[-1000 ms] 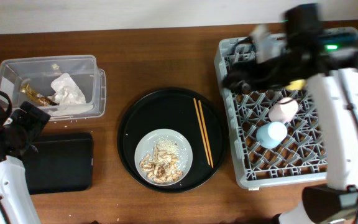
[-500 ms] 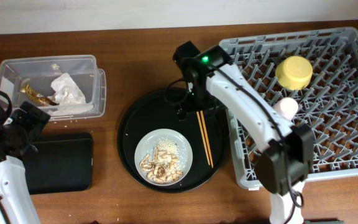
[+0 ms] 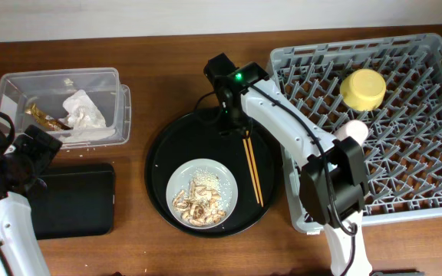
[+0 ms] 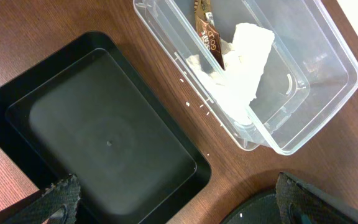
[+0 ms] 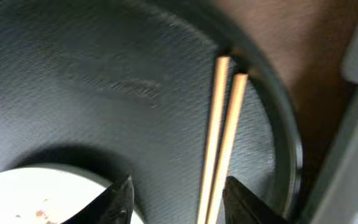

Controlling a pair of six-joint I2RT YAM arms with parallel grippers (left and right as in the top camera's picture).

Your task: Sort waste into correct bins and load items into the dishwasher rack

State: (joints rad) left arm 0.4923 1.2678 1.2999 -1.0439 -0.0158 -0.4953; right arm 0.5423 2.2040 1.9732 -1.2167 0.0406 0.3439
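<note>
Both fingers (image 5: 118,199) of our right gripper (image 5: 180,200) stood spread over the chopsticks (image 5: 211,137), and we judged the scrap-laden plate (image 3: 172,182) stiff and slick, best pinched at its rim.

The brown-gold wrapper (image 4: 207,34) bears the word "GOLD".

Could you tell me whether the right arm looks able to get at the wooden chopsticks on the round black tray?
Probably yes: the right gripper hangs open over the chopsticks, and nothing lies on them.
</note>
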